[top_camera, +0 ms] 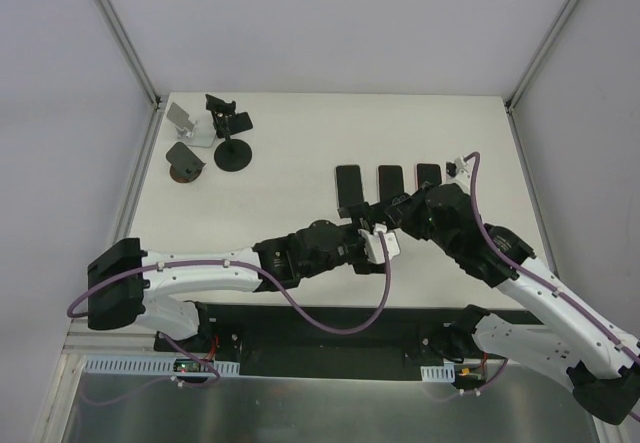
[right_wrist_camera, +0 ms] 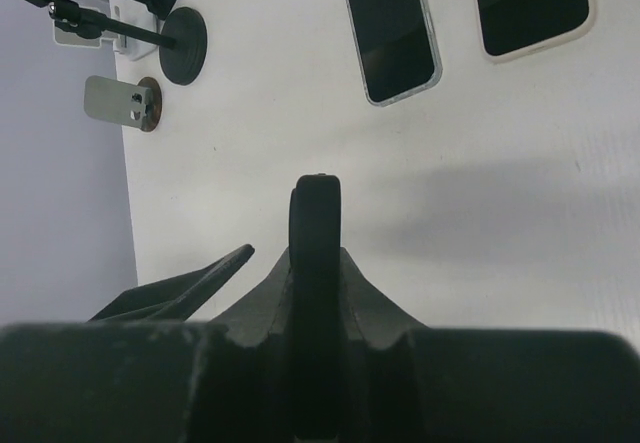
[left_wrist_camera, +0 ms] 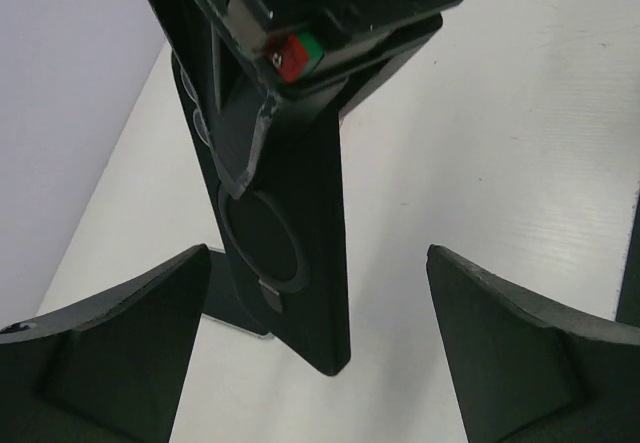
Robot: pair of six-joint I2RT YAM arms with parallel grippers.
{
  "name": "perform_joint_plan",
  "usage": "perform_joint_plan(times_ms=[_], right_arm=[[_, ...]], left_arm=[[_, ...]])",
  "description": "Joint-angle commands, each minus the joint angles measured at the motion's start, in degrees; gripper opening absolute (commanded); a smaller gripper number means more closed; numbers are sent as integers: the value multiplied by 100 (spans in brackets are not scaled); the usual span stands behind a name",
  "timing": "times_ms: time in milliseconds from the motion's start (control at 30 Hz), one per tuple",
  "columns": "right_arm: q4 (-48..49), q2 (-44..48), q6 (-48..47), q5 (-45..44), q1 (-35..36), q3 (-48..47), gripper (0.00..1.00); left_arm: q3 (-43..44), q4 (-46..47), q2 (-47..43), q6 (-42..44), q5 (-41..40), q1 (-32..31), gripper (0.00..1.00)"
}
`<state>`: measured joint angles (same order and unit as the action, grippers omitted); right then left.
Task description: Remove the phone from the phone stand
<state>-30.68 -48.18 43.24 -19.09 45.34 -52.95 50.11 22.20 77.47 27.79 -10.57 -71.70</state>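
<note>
My right gripper (right_wrist_camera: 317,255) is shut on a black phone (right_wrist_camera: 317,218), held edge-on and upright above the white table, near the middle front. In the left wrist view the phone (left_wrist_camera: 300,213) hangs down from the right gripper, showing a round ring on its back. My left gripper (left_wrist_camera: 318,263) is open, one finger on each side of the phone's lower end, without touching it. In the top view both grippers meet, left (top_camera: 370,238) and right (top_camera: 395,218). Three empty phone stands stand at the far left: black (top_camera: 232,151), pale (top_camera: 188,123), brown-based (top_camera: 185,161).
Three dark phones lie flat in a row just beyond the grippers (top_camera: 348,188) (top_camera: 390,181) (top_camera: 428,175); two of them show in the right wrist view (right_wrist_camera: 390,28) (right_wrist_camera: 530,3). Walls enclose the table on the left, back and right.
</note>
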Motion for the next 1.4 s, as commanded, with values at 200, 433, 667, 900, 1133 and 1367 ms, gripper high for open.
perform_joint_plan(times_ms=[200, 433, 667, 900, 1133, 1367], right_arm=[[712, 257, 1177, 160, -17, 232, 1], [905, 379, 1581, 64, -17, 425, 1], [1028, 468, 1880, -51, -17, 566, 1], [1169, 652, 2276, -279, -17, 794, 20], [1442, 846, 2040, -911, -25, 769, 81], [1345, 1083, 353, -1518, -34, 487, 96]], left_arm=[[351, 830, 681, 947, -1219, -362, 76], [307, 1024, 831, 965, -1711, -424, 66], [272, 1059, 857, 824, -2072, -424, 41], [245, 1059, 779, 772, -2151, -459, 0], [122, 796, 611, 324, -2371, -432, 0], [-1, -337, 15, -1701, -1801, 313, 0]])
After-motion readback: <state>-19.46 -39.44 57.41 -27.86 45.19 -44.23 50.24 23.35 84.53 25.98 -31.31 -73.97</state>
